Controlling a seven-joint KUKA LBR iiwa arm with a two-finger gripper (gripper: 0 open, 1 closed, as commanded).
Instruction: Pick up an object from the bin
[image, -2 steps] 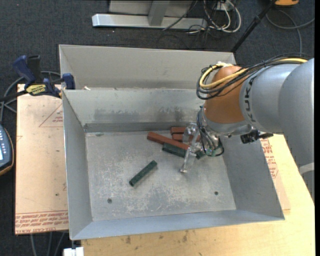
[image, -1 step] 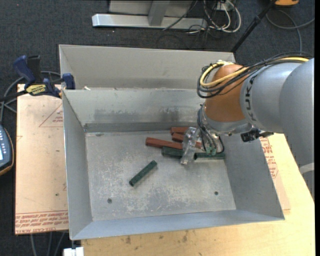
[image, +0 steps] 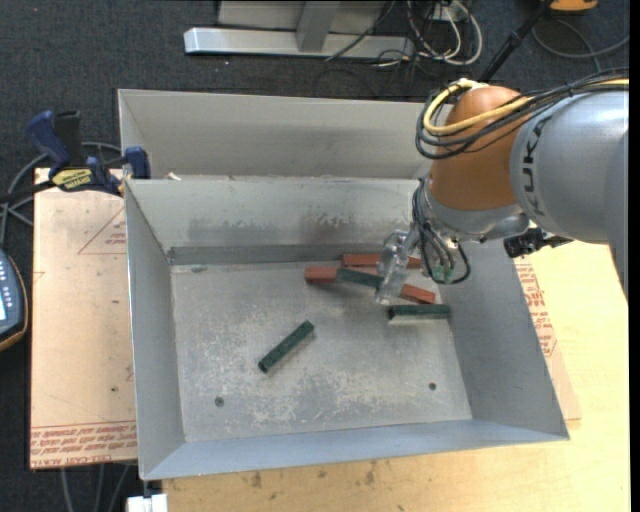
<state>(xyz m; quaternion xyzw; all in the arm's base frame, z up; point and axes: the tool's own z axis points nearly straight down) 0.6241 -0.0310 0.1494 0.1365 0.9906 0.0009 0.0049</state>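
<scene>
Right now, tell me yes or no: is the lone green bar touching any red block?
No, the green bar lies alone, well apart from the red blocks by the gripper.
</scene>
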